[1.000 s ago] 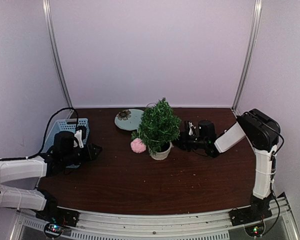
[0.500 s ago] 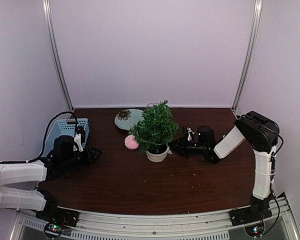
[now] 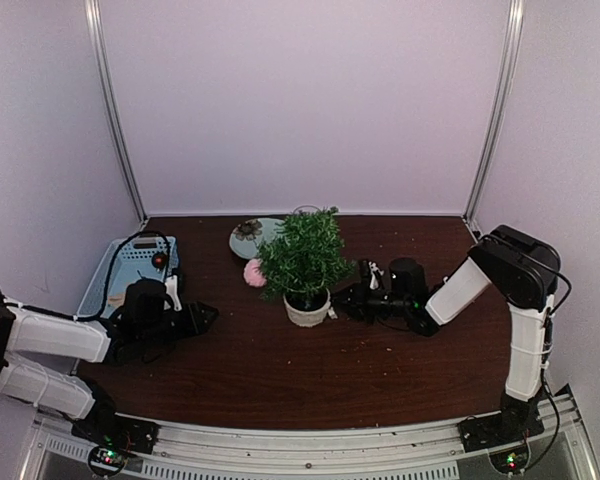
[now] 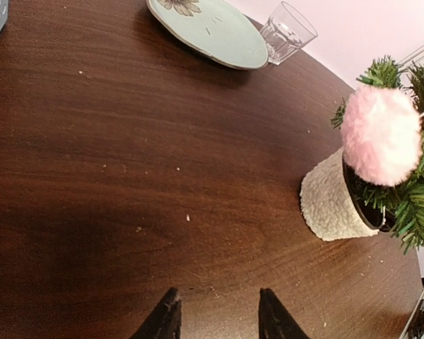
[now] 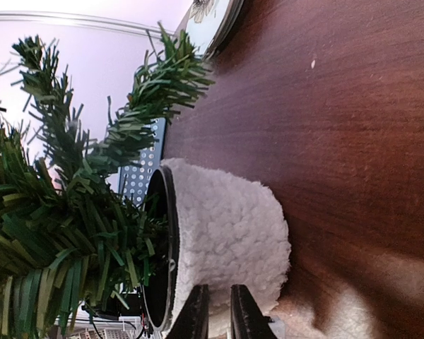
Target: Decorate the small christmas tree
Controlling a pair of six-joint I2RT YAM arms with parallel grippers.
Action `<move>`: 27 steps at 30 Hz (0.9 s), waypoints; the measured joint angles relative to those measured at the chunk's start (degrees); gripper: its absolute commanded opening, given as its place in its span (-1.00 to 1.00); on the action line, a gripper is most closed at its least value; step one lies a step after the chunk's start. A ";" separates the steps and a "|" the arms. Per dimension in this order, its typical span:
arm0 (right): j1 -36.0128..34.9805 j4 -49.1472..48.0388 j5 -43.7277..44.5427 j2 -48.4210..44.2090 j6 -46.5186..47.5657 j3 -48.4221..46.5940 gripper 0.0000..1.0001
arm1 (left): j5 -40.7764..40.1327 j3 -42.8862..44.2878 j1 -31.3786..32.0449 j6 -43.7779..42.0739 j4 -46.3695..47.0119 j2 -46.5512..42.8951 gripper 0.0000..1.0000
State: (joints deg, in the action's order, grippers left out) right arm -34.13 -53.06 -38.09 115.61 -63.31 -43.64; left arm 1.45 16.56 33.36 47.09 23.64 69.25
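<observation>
Christmas tree pot at right claw, grip unclear; left claw released, well apart.

Dark green needles of the small christmas tree spill over a fleecy off-white pot with a black inner rim, right at the black fingertips of the right gripper. A fluffy pale pink pompom shows on the side facing the left gripper, also black-fingered. Further ahead of it lie a pale green plate with a brown flower print and a clear glass cup. The table is grainy dark brown wood. Behind the left gripper is a light blue, hole-patterned basket.
</observation>
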 measured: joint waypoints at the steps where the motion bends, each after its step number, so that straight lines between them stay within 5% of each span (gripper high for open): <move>1: -0.31 -0.11 0.15 0.00 -0.09 0.04 -0.76 | -0.39 0.00 0.52 0.22 0.76 0.85 -0.27; 27: -5.05 2.38 4.52 -3.32 3.04 2.01 -0.70 | -0.76 8.11 6.51 5.79 21.57 26.32 -0.18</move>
State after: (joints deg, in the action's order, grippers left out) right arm -39.18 -50.68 -33.56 112.29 -60.27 -41.63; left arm 0.69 24.67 39.88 52.88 45.21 95.57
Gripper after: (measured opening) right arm 0.139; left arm 0.405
